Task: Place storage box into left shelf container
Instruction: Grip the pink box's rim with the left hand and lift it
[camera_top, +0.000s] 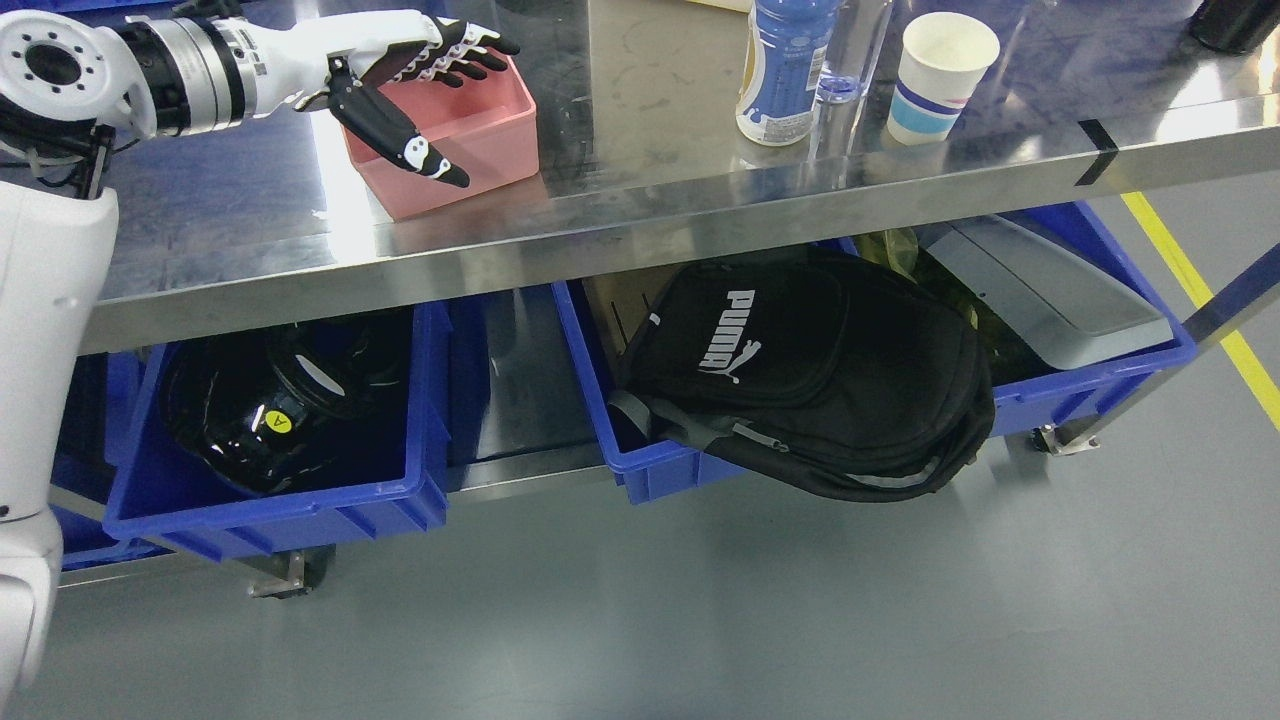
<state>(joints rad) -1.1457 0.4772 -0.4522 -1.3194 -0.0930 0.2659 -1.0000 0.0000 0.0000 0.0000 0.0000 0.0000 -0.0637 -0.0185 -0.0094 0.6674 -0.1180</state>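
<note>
**Open left hand at the pink box on the table**

The left hand (415, 85) reaches in from the upper left, over the steel table (640, 200). Its fingers (470, 55) are stretched out flat across the far side of the pink box (470, 135), and the thumb points down in front of the box's near wall. The hand is spread and grips nothing; whether it touches the box cannot be told. The box stands upright on the table, near the front edge, and looks empty.

Farther right on the table stand a bottle (785, 70) with a blue and white label and a paper cup (940, 75), apart from each other and well apart from the box.

Under the table, on the lower shelf, sit blue bins. The left bin (270, 510) holds a glossy black helmet (270, 400). The right bin (1090, 385) holds a black backpack (810, 380), which hangs over its front rim, and a grey lid (1040, 290) tilted behind it.

The robot's white body shows at the left edge.
</note>
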